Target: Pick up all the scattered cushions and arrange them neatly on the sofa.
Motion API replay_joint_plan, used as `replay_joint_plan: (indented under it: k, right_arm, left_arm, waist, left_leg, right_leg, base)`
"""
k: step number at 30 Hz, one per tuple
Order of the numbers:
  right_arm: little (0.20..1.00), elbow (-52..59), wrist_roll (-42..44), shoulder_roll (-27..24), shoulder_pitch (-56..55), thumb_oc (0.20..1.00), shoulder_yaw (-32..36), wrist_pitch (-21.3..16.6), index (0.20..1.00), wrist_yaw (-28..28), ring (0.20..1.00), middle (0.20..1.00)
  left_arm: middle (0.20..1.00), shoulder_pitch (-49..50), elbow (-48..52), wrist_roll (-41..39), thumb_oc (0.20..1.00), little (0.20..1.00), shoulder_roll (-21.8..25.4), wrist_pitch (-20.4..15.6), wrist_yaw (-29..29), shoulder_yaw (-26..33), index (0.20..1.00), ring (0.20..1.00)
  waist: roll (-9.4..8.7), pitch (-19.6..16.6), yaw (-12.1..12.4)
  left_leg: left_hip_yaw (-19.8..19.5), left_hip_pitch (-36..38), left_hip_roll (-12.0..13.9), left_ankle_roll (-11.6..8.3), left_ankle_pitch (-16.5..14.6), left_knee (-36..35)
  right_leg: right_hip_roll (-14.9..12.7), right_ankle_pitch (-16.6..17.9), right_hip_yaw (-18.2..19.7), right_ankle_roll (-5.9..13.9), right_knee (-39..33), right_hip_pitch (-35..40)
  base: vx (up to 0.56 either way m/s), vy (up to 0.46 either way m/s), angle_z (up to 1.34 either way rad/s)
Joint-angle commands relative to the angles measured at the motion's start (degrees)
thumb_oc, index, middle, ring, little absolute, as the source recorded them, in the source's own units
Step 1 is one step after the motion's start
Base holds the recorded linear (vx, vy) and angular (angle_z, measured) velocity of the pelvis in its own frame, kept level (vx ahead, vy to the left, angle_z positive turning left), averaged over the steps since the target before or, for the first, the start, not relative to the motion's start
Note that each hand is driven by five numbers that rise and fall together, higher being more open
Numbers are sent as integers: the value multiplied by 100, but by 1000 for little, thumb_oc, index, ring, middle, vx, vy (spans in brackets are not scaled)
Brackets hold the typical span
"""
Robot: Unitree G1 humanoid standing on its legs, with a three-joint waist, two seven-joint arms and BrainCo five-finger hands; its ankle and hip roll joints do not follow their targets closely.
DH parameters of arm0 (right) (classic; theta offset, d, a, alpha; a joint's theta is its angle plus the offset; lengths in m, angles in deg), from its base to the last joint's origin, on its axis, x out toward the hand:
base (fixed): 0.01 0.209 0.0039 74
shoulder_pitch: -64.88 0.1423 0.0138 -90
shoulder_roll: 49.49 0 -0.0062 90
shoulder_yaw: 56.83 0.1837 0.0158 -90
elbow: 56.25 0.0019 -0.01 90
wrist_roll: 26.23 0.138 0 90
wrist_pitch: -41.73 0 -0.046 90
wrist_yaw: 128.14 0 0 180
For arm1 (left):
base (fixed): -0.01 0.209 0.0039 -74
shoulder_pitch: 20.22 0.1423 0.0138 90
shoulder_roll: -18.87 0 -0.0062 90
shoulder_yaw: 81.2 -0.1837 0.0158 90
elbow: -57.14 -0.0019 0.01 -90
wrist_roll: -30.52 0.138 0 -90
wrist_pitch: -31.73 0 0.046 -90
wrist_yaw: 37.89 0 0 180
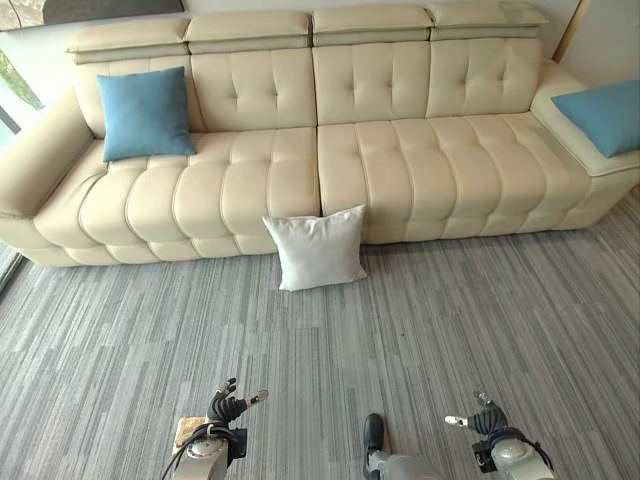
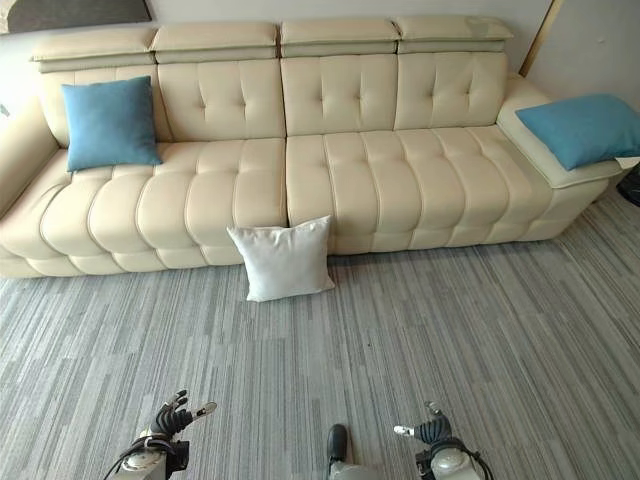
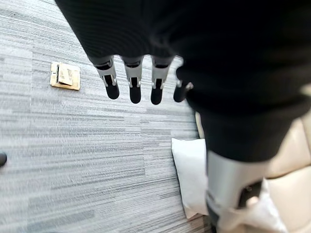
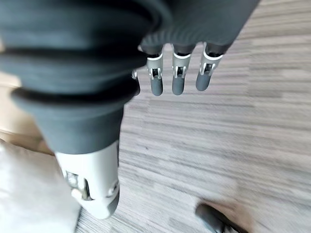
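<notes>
Cushions were split: 1 white cushion leaned on the sofa front, on the floor. Left hand and right hand hung empty, fingers loosely apart, probably because no pickup was begun.

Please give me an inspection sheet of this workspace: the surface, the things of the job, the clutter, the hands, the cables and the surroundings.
Surface: grey striped carpet.
Job's things: white cushion on the carpet, leaning upright against the front of the beige sofa; blue cushion on the sofa's left seat against the backrest; second blue cushion lying on the sofa's right end.
Clutter: small tan floor plate by the left hand.
Hands: left hand and right hand low over the carpet, open, holding nothing.
Cables: black cables looped at both wrists.
Surroundings: pale wall behind the sofa.
</notes>
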Motion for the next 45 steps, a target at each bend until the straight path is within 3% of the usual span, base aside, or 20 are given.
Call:
replay_joint_plan:
  k: [1, 3, 4, 5, 7, 8, 11, 14, 16, 18, 19, 20, 21, 26, 30, 35, 40, 42, 45]
  right_arm:
    - [1000, 102, 168, -100, 124, 1000, 89, -183, 1000, 77, 1000, 1000]
    - [1000, 152, 143, -161, 139, 1000, 76, -192, 1000, 67, 1000, 1000]
    - [1000, 132, 131, -160, 151, 1000, 48, -192, 1000, 77, 1000, 1000]
    - [1000, 149, 91, -160, 138, 1000, 14, -176, 1000, 77, 1000, 1000]
    - [1000, 139, 77, -157, 122, 1000, 7, -157, 1000, 92, 1000, 1000]
    - [1000, 105, 11, -160, 58, 1000, -23, -108, 1000, 104, 1000, 1000]
    - [1000, 116, -82, -106, 5, 1000, -42, -91, 1000, 18, 1000, 1000]
    - [1000, -18, -160, 58, 71, 1000, -170, -79, 1000, -47, 1000, 1000]
    - [1000, -20, -160, 61, 73, 1000, -171, -81, 1000, -46, 1000, 1000]
    - [1000, -76, -168, 184, 93, 1000, -242, -68, 1000, -82, 1000, 1000]
    - [1000, -74, -154, 195, 107, 1000, -246, -73, 1000, -77, 1000, 1000]
    - [1000, -80, -106, 270, 105, 1000, -254, -63, 1000, -93, 1000, 1000]
    - [1000, -80, -105, 270, 106, 1000, -254, -63, 1000, -93, 1000, 1000]
    - [1000, -120, -56, 259, 161, 1000, -231, -71, 1000, -64, 1000, 1000]
    - [1000, -89, -138, 215, 164, 1000, -227, -10, 1000, -19, 1000, 1000]
    - [1000, -188, -94, 209, 107, 1000, -199, -57, 1000, -2, 1000, 1000]
    - [1000, -251, 40, 116, 97, 1000, -146, -118, 1000, 2, 1000, 1000]
    - [1000, -169, 97, 20, 104, 1000, -114, -160, 1000, 8, 1000, 1000]
    - [1000, -119, 99, -15, 105, 1000, -101, -168, 1000, 3, 1000, 1000]
  left_arm:
    - [1000, -263, 130, -149, 1000, 1000, 173, -167, -4, -35, 1000, 1000]
    - [1000, -226, 110, -122, 1000, 1000, 171, -131, 1, -49, 1000, 1000]
    - [1000, -219, 101, -107, 1000, 1000, 172, -124, -12, -48, 1000, 1000]
    - [1000, -178, 177, -112, 1000, 1000, 184, -118, -19, -23, 1000, 1000]
    - [1000, -165, 193, -104, 1000, 1000, 189, -116, -30, -25, 1000, 1000]
    - [1000, -127, 212, -62, 1000, 1000, 214, -118, -48, -10, 1000, 1000]
    - [1000, -20, 175, -36, 1000, 1000, 235, -118, -30, 51, 1000, 1000]
    - [1000, -86, -60, 66, 1000, 1000, 287, -132, -26, 46, 1000, 1000]
    - [1000, -87, -61, 66, 1000, 1000, 290, -132, -25, 46, 1000, 1000]
    - [1000, -157, -80, 45, 1000, 1000, 377, -133, -62, 68, 1000, 1000]
    - [1000, -173, -69, 37, 1000, 1000, 407, -136, -75, 69, 1000, 1000]
    - [1000, -237, -51, 32, 1000, 1000, 478, -140, -89, 79, 1000, 1000]
    - [1000, -238, -52, 32, 1000, 1000, 477, -140, -89, 79, 1000, 1000]
    - [1000, -355, -113, 53, 1000, 1000, 475, -153, -80, 35, 1000, 1000]
    - [1000, -443, -83, 38, 1000, 1000, 429, -152, -105, 9, 1000, 1000]
    - [1000, -450, -63, 53, 1000, 1000, 354, -209, -64, -64, 1000, 1000]
    - [1000, -392, 2, -103, 1000, 1000, 234, -163, -21, -114, 1000, 1000]
    - [1000, -371, 20, -119, 1000, 1000, 195, -172, 1, -157, 1000, 1000]
    - [1000, -312, 60, -109, 1000, 1000, 195, -149, 13, -144, 1000, 1000]
  waist:
    - [94, 142, -53]
    - [48, 167, 22]
    - [27, 196, 72]
    - [-5, 270, 213]
    - [-24, 303, 256]
    - [-50, 323, 374]
    - [10, 177, 395]
    - [-172, -10, 451]
    - [-178, -13, 459]
    - [-240, 20, 479]
    - [-225, 13, 484]
    - [-152, 110, 402]
    - [-155, 112, 406]
    - [15, 235, 218]
    - [-16, 370, 33]
    - [-41, 298, -66]
    - [27, 198, -119]
    - [64, 213, -63]
    - [31, 206, -6]
  left_leg:
    - [-103, -107, -223, 21, 316, -851]
    - [-119, -478, -235, 23, 431, -927]
    - [-117, -651, -217, 9, 557, -943]
    - [-64, -1061, -148, -48, 924, -1071]
    - [-8, -1224, -122, -80, 1070, -1133]
    - [279, -1568, -48, -137, 1246, -1474]
    - [375, -1421, -25, -107, 1393, -1636]
    - [446, -1260, -257, 116, 1073, -1442]
    - [455, -1262, -260, 119, 1067, -1438]
    - [506, -1065, -440, 321, 834, -1452]
    - [526, -1038, -447, 362, 781, -1456]
    - [513, -758, -506, 459, 664, -1546]
    - [518, -754, -509, 459, 664, -1550]
    - [504, -363, -473, 405, 560, -1741]
    - [434, -58, -512, 328, 434, -1750]
    - [355, 233, -512, 267, 211, -1721]
    - [214, 200, -298, 134, 25, -1098]
    - [87, 13, -231, 48, 306, -640]
    - [51, -210, -220, 61, 331, -679]
  right_leg:
    - [-306, -1328, 26, 690, 633, 187]
    - [-343, -1466, -8, 683, 580, 370]
    - [-342, -1520, 0, 684, 525, 483]
    - [-320, -1651, -2, 682, 437, 743]
    - [-322, -1698, -12, 687, 388, 862]
    - [-319, -1809, -6, 736, 301, 1118]
    - [-357, -1895, 74, 838, 343, 1296]
    - [-671, -1793, 245, 1010, 620, 1247]
    - [-677, -1798, 254, 1014, 628, 1239]
    - [-792, -1611, 354, 1155, 1443, 895]
    - [-785, -1551, 363, 1183, 1703, 743]
    - [-678, -1291, 458, 1175, 2397, 191]
    - [-682, -1301, 464, 1176, 2416, 182]
    - [-512, -1358, 210, 999, 1813, -304]
    - [-490, -910, 80, 1102, 938, -735]
    - [-443, -851, 173, 1040, 762, -552]
    - [-319, -1083, 107, 801, 830, -265]
    - [-256, -1270, 46, 669, 767, 35]
    - [-281, -1380, 21, 650, 701, 206]
  base:
    - [189, -21, 4]
    - [273, -8, 17]
    - [428, 35, 8]
    - [375, 59, 8]
    - [333, 107, -2]
    - [509, 265, -6]
    - [385, 236, -16]
    - [370, 275, -31]
    - [146, 121, -15]
    - [183, 205, 3]
    - [196, 230, 1]
    - [160, 172, -3]
    - [185, 143, -6]
    - [156, 1, -3]
    - [205, -102, -3]
    - [230, -137, 15]
    - [227, -164, 29]
    - [229, -123, 8]
    - [136, -15, 10]
